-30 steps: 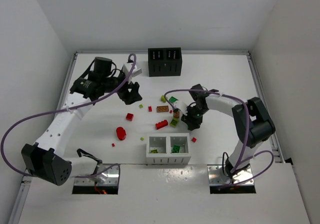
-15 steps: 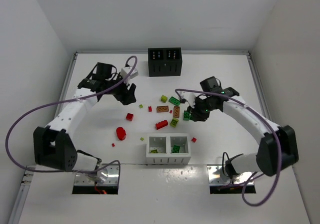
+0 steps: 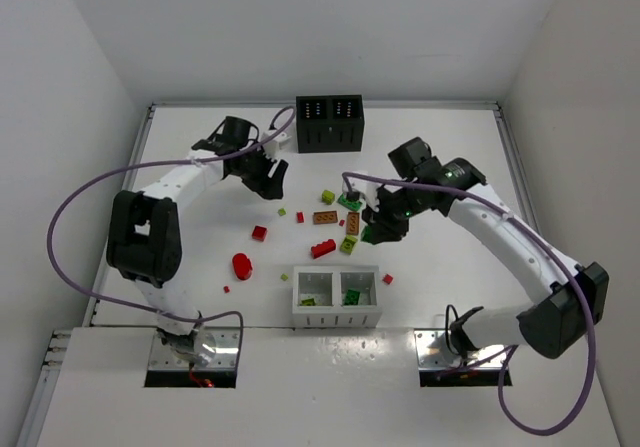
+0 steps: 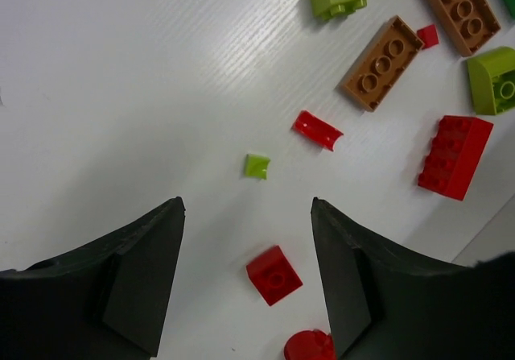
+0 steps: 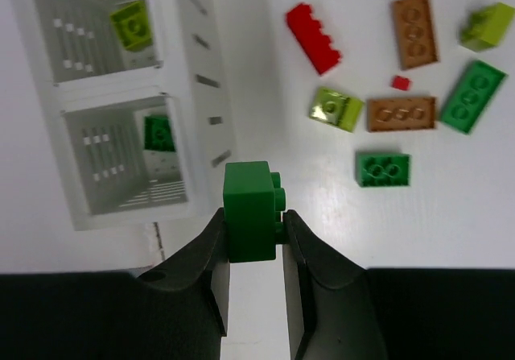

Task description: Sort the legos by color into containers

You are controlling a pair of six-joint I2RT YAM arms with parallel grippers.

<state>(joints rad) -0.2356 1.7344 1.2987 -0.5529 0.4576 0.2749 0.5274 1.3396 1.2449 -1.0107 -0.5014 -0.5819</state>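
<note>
1. The right gripper (image 5: 253,225) has its jaws clamped on a dark green brick (image 5: 249,203). The fingers (image 5: 205,271) are covering the lower part of the brick, so I am seeing only its top and two side studs.
2. The held brick is hanging over the table just beside the white box (image 5: 205,94), outside of it. In the top view the gripper (image 3: 383,229) is hiding most of it.
3. The frame edge is cutting off the white box in the right wrist view. One compartment is holding a lime brick (image 5: 133,22) and the other one a second dark green brick (image 5: 158,132), half in shadow.
4. The black box (image 3: 330,135) is standing at the far edge. I cannot tell what is lying inside it.
5. The left gripper (image 4: 246,207) has its jaws apart, with a red square brick showing between them. A small lime piece (image 4: 257,165) is lying just ahead.
6. A red round piece (image 4: 310,346) is being cut off at the bottom edge of the left wrist view.
7. The studs on the brown brick (image 4: 384,62) are too small for me to read any lettering.
</note>
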